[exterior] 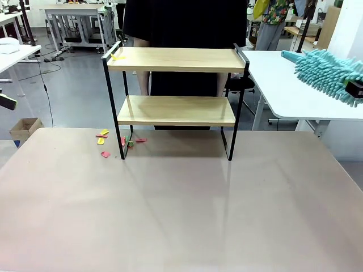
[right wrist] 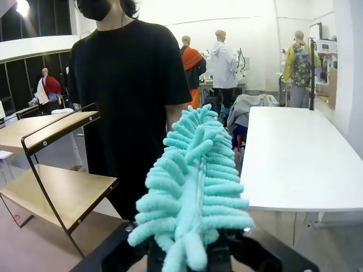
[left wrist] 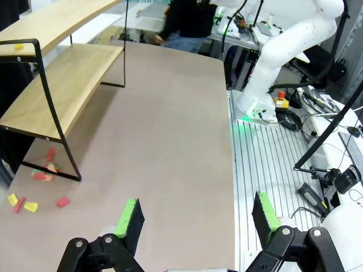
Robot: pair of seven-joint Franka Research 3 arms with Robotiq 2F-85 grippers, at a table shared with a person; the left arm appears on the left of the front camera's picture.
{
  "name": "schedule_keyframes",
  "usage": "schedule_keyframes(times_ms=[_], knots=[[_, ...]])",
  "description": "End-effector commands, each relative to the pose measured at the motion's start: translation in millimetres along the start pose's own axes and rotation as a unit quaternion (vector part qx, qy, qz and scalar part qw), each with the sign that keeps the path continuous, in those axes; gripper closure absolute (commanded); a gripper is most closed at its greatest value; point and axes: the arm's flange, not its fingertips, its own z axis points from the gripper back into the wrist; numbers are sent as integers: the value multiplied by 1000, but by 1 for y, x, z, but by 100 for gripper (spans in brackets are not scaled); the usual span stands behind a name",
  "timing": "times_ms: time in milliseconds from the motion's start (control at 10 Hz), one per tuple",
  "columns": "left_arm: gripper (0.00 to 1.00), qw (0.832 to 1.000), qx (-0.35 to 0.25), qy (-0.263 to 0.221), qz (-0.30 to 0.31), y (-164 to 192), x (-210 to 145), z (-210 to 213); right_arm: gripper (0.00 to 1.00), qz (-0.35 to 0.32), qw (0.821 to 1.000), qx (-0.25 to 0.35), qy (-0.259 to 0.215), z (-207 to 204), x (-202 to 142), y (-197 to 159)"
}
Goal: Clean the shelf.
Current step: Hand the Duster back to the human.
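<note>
- Front view: small two-tier shelf of light wooden boards in a thin black metal frame, standing at the far edge of the grey table, long axis left to right. Turquoise chenille duster raised at far right, well apart from the shelf's right end and about level with the top board. Yellow scrap on the top board's left end; lower board apparently bare. Red, yellow and green scraps on the table at the left foot.
- Left wrist view: left gripper over the near table edge, green-padded fingers wide apart, holding nothing. Shelf up and left, seen end-on; scraps beside its foot.
- Right wrist view: right gripper clamped on the duster's base, head pointing forward. Shelf to the left, right end nearest. Right arm judged better placed for the sweep.
</note>
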Motion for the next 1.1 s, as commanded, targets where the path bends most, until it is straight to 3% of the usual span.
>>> schedule_keyframes(times_ms=[0, 1000], knots=[[0, 1000, -1, -6, -1, -2, 2, 1, 84, 2, 1000, -3, 0, 1, 3, 1], [0, 1000, -1, -6, -1, -2, 2, 1, 84, 2, 1000, -3, 0, 1, 3, 1]])
